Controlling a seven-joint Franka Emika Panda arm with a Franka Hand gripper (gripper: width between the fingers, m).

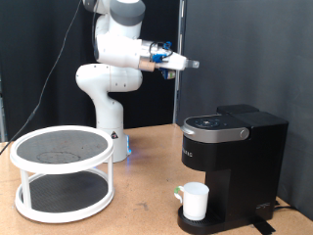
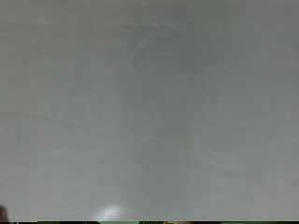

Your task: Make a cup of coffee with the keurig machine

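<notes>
The black keurig machine [image 1: 231, 157] stands at the exterior view's right with its lid down. The white cup [image 1: 196, 201] sits on the machine's round drip base, under the brew head, handle towards the exterior view's left. My gripper [image 1: 188, 65] is raised high, well above and slightly left of the machine, pointing sideways towards the exterior view's right. Nothing shows between its fingers. The wrist view shows only a plain grey surface [image 2: 149, 103]; no fingers, cup or machine appear in it.
A white two-tier round rack [image 1: 63, 168] with dark shelves stands at the exterior view's left on the wooden table [image 1: 147, 201]. The robot's white base [image 1: 106, 98] is behind it. A dark curtain forms the backdrop.
</notes>
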